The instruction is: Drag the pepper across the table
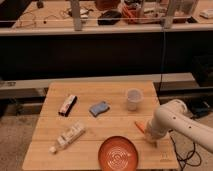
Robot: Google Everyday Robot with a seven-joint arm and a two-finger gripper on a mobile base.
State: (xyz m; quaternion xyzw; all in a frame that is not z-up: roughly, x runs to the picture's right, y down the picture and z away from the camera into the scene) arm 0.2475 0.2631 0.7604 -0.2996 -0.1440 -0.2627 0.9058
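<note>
On the bench [50,120], from the left, lie a dark bar [67,105] and a white bottle [68,135], then a blue sponge [99,108], an orange plate [118,154] at the front edge and a cup [133,99] behind it. The pepper [140,125] lies right of the plate, near the bench's right edge, poking out from under the arm [175,117]. The pincer [150,136] is down at the pepper; it is shut, but whether it is gripping, I cannot tell. With a loose hold the pepper may roll free. A leftward drag may knock the plate or cup. Rightward, the pepper could drop off the edge.
</note>
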